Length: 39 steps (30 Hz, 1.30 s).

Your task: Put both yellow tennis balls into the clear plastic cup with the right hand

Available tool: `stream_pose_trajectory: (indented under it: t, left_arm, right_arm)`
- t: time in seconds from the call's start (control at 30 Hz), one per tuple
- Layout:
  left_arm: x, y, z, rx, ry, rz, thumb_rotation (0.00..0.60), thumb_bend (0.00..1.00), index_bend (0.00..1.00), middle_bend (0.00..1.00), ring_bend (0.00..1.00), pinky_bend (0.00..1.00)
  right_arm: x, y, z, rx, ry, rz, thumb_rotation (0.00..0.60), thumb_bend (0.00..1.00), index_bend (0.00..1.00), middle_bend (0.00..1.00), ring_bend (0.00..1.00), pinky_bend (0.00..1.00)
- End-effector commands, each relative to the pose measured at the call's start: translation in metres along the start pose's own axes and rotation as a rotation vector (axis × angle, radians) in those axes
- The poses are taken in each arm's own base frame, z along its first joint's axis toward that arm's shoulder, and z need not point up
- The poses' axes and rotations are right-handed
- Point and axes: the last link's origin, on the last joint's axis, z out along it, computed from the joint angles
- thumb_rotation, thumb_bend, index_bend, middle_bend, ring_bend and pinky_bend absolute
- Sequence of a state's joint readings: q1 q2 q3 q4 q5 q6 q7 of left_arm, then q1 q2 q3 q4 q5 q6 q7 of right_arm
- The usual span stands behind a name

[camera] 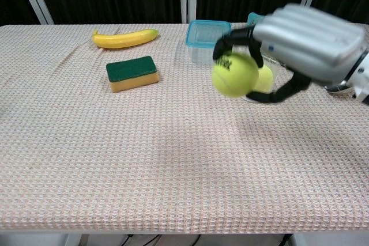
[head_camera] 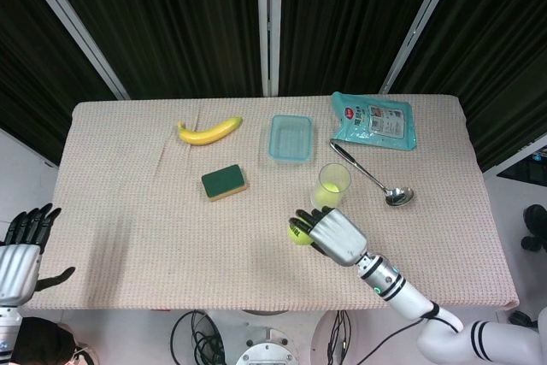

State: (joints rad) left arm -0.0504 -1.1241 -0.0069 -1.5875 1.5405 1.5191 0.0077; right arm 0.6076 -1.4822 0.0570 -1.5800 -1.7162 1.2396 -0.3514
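Observation:
My right hand grips a yellow tennis ball and holds it in the air, off the cloth, just in front of the clear plastic cup. In the head view the hand and the ball sit below and left of the cup. A second yellow ball lies in the cup's bottom, partly hidden behind my hand. My left hand hangs off the table's left edge with its fingers apart and nothing in it.
A banana, a green and yellow sponge, a clear blue-rimmed container, a teal snack bag and a metal ladle lie around the cup on the cloth-covered table.

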Motion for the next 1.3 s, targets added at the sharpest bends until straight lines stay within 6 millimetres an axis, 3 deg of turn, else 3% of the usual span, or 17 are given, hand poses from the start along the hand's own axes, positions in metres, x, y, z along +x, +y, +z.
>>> stream_pose_trajectory:
  t: [0.03, 0.2, 0.5, 0.7, 0.93, 1.03, 1.07, 1.17, 1.3]
  left_arm:
    - [0.000, 0.002, 0.000, -0.005, 0.001, 0.004, 0.600, 0.00, 0.01, 0.00, 0.00, 0.00]
    - [0.001, 0.002, 0.000, -0.002, 0.002, 0.006, 0.600, 0.00, 0.01, 0.00, 0.00, 0.00]
    - [0.001, 0.002, 0.002, 0.000, -0.010, 0.010, 0.600, 0.00, 0.01, 0.00, 0.00, 0.00]
    - [0.002, 0.003, 0.005, -0.005, -0.007, 0.010, 0.600, 0.00, 0.01, 0.00, 0.00, 0.00]
    - [0.002, 0.004, 0.006, -0.007, -0.006, 0.015, 0.600, 0.00, 0.01, 0.00, 0.00, 0.00]
    - [0.002, 0.004, 0.005, -0.005, -0.006, 0.013, 0.600, 0.00, 0.01, 0.00, 0.00, 0.00]
    - [0.002, 0.004, 0.005, -0.004, -0.006, 0.013, 0.600, 0.00, 0.01, 0.00, 0.00, 0.00]
    - [0.002, 0.003, 0.004, -0.002, -0.005, 0.013, 0.600, 0.00, 0.01, 0.00, 0.00, 0.00]
    - [0.002, 0.003, 0.003, -0.003, -0.003, 0.012, 0.600, 0.00, 0.01, 0.00, 0.00, 0.00]
  right_arm:
    - [0.045, 0.012, 0.015, -0.037, 0.202, -0.015, 0.600, 0.35, 0.76, 0.60, 0.54, 0.69]
    - [0.052, 0.042, 0.027, -0.246, 0.215, -0.020, 0.600, 0.33, 0.75, 0.60, 0.53, 0.69]
    - [0.026, 0.086, 0.026, -0.416, 0.081, 0.025, 0.600, 0.35, 0.73, 0.57, 0.52, 0.67]
    - [0.023, 0.089, 0.025, -0.433, 0.036, 0.086, 0.600, 0.29, 0.59, 0.46, 0.34, 0.44]
    - [0.023, 0.085, 0.026, -0.404, 0.026, 0.106, 0.600, 0.28, 0.53, 0.42, 0.33, 0.42]
    - [0.020, 0.083, 0.023, -0.388, -0.012, 0.136, 0.600, 0.19, 0.38, 0.31, 0.21, 0.33]
    - [0.020, 0.083, 0.023, -0.387, -0.021, 0.148, 0.600, 0.12, 0.27, 0.23, 0.13, 0.25]
    - [0.022, 0.084, 0.022, -0.375, -0.027, 0.192, 0.600, 0.01, 0.03, 0.04, 0.01, 0.06]
    - [0.028, 0.085, 0.021, -0.358, 0.017, 0.247, 0.600, 0.00, 0.00, 0.00, 0.00, 0.00]
